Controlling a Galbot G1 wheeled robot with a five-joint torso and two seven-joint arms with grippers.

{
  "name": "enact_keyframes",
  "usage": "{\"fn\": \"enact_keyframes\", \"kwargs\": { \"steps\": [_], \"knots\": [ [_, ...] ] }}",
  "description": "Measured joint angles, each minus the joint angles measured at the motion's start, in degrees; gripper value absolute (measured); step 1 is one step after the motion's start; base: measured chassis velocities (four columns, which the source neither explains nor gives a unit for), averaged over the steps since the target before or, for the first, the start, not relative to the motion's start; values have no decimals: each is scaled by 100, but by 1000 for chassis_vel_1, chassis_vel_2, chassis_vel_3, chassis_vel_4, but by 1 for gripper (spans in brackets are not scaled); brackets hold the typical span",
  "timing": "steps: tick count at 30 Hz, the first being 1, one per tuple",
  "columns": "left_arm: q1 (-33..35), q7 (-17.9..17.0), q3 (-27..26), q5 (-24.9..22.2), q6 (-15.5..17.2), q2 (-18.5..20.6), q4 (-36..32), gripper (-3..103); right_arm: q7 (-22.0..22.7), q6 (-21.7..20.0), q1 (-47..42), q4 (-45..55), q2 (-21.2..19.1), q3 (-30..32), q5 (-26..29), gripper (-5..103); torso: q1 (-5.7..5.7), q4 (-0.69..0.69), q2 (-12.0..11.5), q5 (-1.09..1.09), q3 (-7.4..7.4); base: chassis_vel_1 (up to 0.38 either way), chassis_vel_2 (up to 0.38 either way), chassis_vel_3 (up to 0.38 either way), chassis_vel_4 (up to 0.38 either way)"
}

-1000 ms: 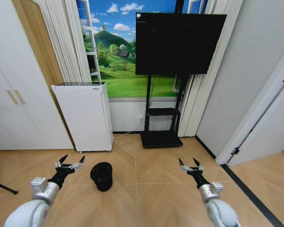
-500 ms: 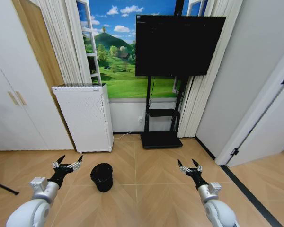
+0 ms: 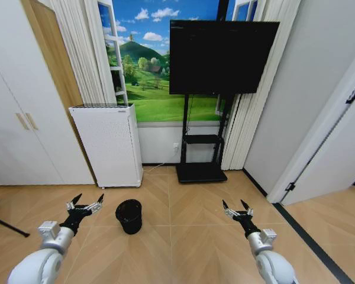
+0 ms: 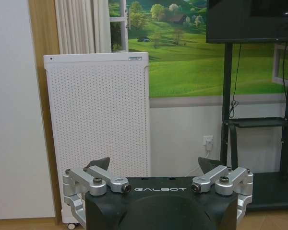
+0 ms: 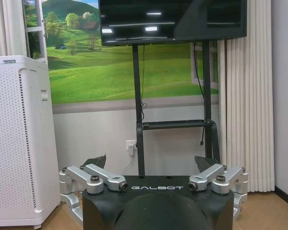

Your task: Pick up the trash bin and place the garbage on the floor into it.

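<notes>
Bin [image 3: 129, 216]: lower centre-left of your head view, upright on the floor.
Left gripper [image 3: 84, 205]: lower left — released, empty.
Right gripper [image 3: 236, 207]: lower right — released, empty.

Head camera high, wrist cameras low, all facing television [image 3: 223, 54]

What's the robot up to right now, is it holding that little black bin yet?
Not yet. Left tool and right tool open, empty, raised above the floor. Trash bin upright on the floor between them, nearer the left. Nothing blocking it.
</notes>
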Motion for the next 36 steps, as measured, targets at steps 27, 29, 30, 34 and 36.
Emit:
{"fn": "enact_keyframes", "kwargs": {
  "steps": [27,29,30,34,36],
  "knots": [
    [-314,-435,532,28,36,-54,288,100,27,219,355,-623,-59,-189,208,100,-15,2,-24,-3,-17,302,-294,-320,300],
    [-326,-474,572,-10,18,-64,303,100,38,227,364,-654,-62,-189,212,100,-15,1,-25,-8,-17,61,7,-87,113],
    [-338,-491,603,-27,-4,-67,314,100,43,259,367,-701,-69,-188,206,100,-15,-6,-26,-4,-16,0,0,0,0],
    [-383,-502,667,-17,-81,-80,374,100,73,324,377,-807,-99,-188,158,100,-9,0,-32,-7,-15,-81,-2,30,-32],
    [-387,-503,668,-12,-85,-81,375,100,83,324,378,-815,-101,-188,144,100,-8,2,-33,0,-15,-69,68,106,-56]
  ]
}}
